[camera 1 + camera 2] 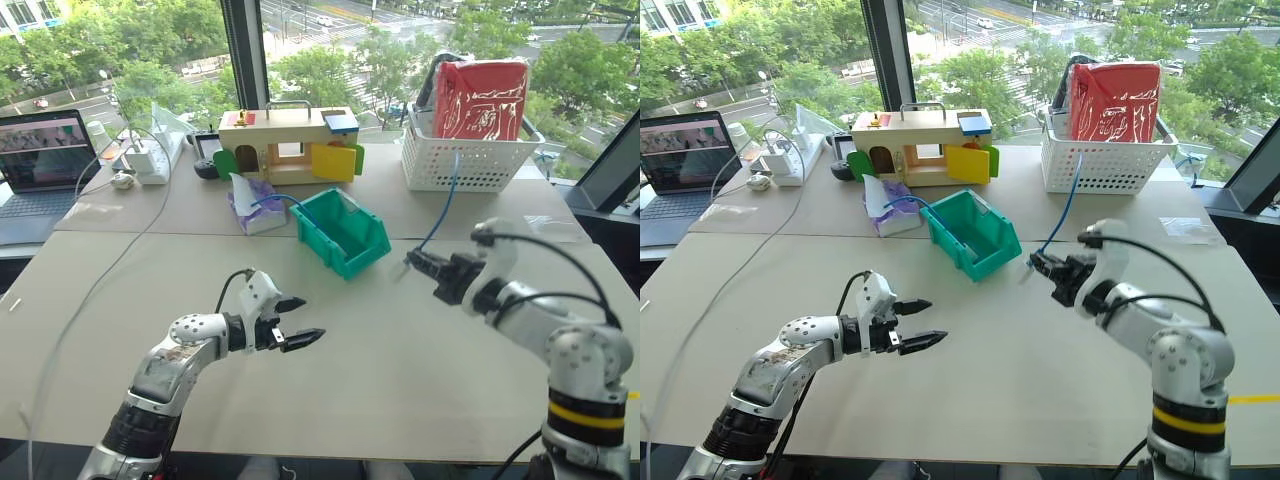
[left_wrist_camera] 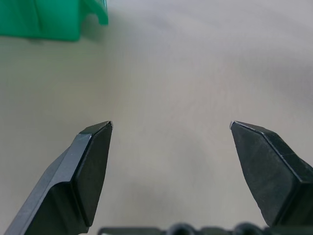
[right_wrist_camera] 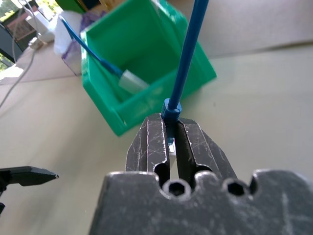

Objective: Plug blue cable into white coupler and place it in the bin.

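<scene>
From my head camera, my left gripper sits in the lower left of the frame over the table, its two black fingers spread apart with nothing between them. My right gripper is at centre right, fingers pinched together on the end of the blue cable, which rises from it toward the white lattice basket at upper right. The bin stands in the middle of the frame, between my two grippers and beyond them, with a tissue pack just beside it on its left.

My left wrist camera adds little: both fingertips stand wide apart above bare table, and a corner of the bin shows in the upper left.

My right wrist camera gives what the head views cannot. The fingers are clamped on the cable's blue boot, and a small white piece, apparently the cable's plug, sits between them just below it. In the bin at upper centre lies another blue cable end with the white coupler. My left fingertip pokes in at the lower left edge.
</scene>
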Action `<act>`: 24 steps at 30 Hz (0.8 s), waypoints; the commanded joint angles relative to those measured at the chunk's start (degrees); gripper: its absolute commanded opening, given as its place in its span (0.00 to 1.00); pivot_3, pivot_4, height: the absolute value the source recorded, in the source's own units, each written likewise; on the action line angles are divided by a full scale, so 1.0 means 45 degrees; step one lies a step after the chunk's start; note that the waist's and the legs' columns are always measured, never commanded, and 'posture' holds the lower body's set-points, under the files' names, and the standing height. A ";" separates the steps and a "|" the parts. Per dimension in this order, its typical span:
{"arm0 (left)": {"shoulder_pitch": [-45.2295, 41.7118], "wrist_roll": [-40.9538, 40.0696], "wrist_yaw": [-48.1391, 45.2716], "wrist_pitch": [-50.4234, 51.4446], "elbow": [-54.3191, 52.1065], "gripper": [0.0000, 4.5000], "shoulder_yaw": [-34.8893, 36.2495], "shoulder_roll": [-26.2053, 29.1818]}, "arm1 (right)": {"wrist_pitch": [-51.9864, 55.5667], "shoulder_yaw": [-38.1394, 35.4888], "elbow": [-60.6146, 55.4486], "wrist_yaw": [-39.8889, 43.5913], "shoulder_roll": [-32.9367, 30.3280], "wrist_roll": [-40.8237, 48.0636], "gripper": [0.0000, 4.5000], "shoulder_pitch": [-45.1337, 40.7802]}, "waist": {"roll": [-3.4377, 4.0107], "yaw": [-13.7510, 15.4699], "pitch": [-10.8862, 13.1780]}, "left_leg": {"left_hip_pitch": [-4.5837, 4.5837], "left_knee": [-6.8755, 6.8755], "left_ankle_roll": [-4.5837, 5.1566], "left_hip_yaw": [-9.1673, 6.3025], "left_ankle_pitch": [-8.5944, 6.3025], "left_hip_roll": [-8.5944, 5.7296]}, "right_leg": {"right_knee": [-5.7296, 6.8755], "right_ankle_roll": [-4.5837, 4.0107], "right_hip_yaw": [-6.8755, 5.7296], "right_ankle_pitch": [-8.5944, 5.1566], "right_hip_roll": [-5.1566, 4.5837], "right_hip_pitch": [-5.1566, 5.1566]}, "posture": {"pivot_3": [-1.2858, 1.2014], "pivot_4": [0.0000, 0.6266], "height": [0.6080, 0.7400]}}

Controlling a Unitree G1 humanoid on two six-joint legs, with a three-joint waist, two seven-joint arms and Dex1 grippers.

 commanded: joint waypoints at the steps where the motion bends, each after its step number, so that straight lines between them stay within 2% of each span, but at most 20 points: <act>1: 0.0194 -0.0004 0.0535 -0.0937 -0.0440 0.92 0.0681 -0.0247 | -0.0012 0.0881 0.0695 0.1583 -0.1350 -0.0628 0.00 -0.1929 | 0.0029 -0.0080 0.0018 | -0.0017 0.0002 0.0001 0.0003 0.0001 -0.0003 | -0.0002 -0.0002 0.0003 0.0002 -0.0003 -0.0017 | 0.52 0.24 1.00; 3: 0.0265 0.0238 0.0742 -0.1209 -0.0337 0.92 0.0662 -0.0302 | -0.0130 0.2288 0.1630 0.2526 -0.1719 -0.1549 0.00 -0.3032 | 0.0030 -0.0112 0.0018 | -0.0011 0.0002 0.0003 0.0007 0.0000 -0.0001 | -0.0005 -0.0004 0.0001 0.0003 -0.0002 -0.0018 | 0.52 0.24 1.00; 9: 0.0317 0.1036 0.1620 -0.1632 -0.0179 0.92 0.0528 -0.0465 | -0.3275 0.5494 0.6504 0.4965 -0.0478 -0.5316 0.00 -0.5945 | 0.0036 -0.0247 0.0027 | -0.0012 0.0032 -0.0003 0.0007 0.0007 -0.0006 | 0.0004 -0.0003 0.0001 0.0018 -0.0002 -0.0012 | 0.52 0.24 1.00; 13: 0.0579 0.1407 0.2186 -0.1911 -0.0521 0.92 0.0561 -0.0551 | -0.6090 0.6268 1.0107 0.5431 0.0734 -0.7492 0.00 -0.7244 | 0.0038 -0.0246 0.0032 | -0.0025 0.0040 -0.0008 0.0005 0.0009 -0.0014 | 0.0000 0.0004 0.0001 0.0025 -0.0010 -0.0019 | 0.52 0.24 1.00; 15: 0.0651 0.2089 0.2715 -0.2490 -0.0413 0.94 0.0528 -0.0523 | -0.7022 0.6290 1.1127 0.5729 0.1110 -0.8134 0.21 -0.7677 | 0.0041 -0.0261 0.0034 | -0.0027 0.0035 -0.0012 0.0005 0.0011 -0.0013 | 0.0003 0.0003 -0.0002 0.0025 -0.0011 -0.0024 | 0.52 0.24 1.00; 16: 0.0669 0.2188 0.2940 -0.2608 -0.0367 0.94 0.0635 -0.0597 | -0.7257 0.6069 1.1452 0.5875 0.1315 -0.8186 0.25 -0.7887 | 0.0042 -0.0250 0.0036 | -0.0032 0.0032 -0.0018 0.0005 0.0015 -0.0014 | 0.0002 0.0003 -0.0002 0.0026 -0.0012 -0.0031 | 0.52 0.24 1.00; 19: 0.0739 0.2365 0.3396 -0.2788 -0.0218 0.94 0.0902 -0.0671 | -0.7394 0.5345 1.1862 0.6178 0.1676 -0.8081 0.50 -0.8294 | 0.0047 -0.0286 0.0038 | -0.0043 0.0030 -0.0044 0.0005 0.0030 -0.0014 | 0.0003 0.0002 -0.0004 0.0026 -0.0017 -0.0041 | 0.52 0.24 1.00; 24: 0.0694 0.2519 0.3952 -0.3686 0.0168 0.94 0.1486 -0.0854 | -0.6453 0.3864 1.1111 0.6523 0.1263 -0.7388 0.87 -0.8464 | 0.0053 -0.0255 0.0042 | -0.0037 0.0031 -0.0067 0.0002 0.0043 -0.0015 | 0.0023 0.0001 -0.0005 0.0027 -0.0017 -0.0039 | 0.52 0.24 1.00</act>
